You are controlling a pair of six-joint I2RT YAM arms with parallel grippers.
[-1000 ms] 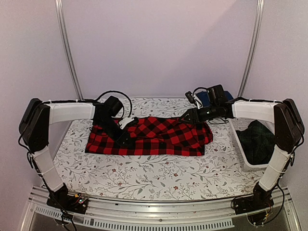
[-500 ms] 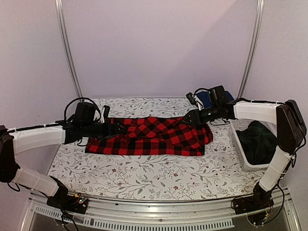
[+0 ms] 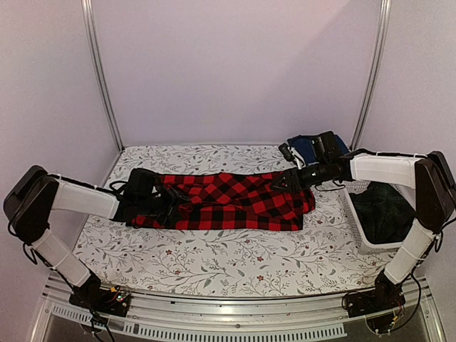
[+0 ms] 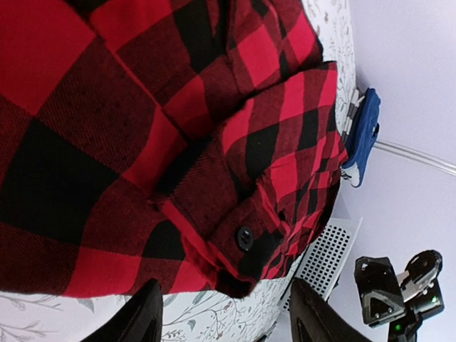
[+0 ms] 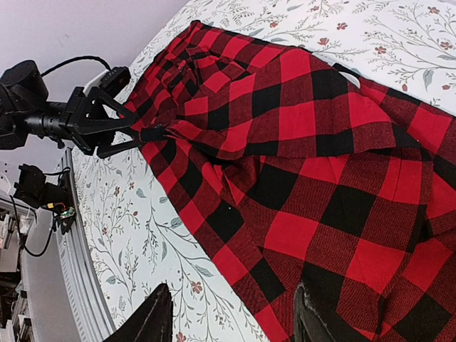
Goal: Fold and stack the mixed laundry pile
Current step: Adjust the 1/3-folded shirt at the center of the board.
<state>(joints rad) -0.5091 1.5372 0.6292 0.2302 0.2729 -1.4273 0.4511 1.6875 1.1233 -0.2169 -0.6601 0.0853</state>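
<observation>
Gaping half-open, left gripper (image 4: 228,303) faces the flannel shirt (image 3: 235,199) just ahead — right gripper (image 5: 231,299) half-open over it, neither gripping.

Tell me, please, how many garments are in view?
3: the red checked shirt spread mid-table, the navy folded garment at the far right, the dark plaid garment in the white basket. Others may lie hidden under it.
</observation>
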